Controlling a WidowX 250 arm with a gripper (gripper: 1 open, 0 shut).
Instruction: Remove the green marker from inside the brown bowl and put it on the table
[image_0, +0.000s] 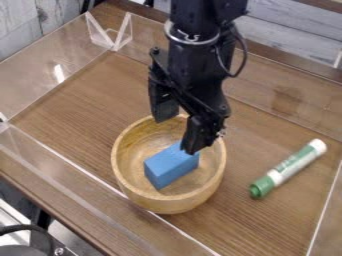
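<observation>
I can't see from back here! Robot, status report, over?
End effector open, empty, above the brown bowl. Green marker lying on the table, right of the bowl. Blue block in the bowl. Nothing in the way.

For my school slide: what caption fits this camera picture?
Open gripper above the brown bowl; green marker lies on the table.
</observation>
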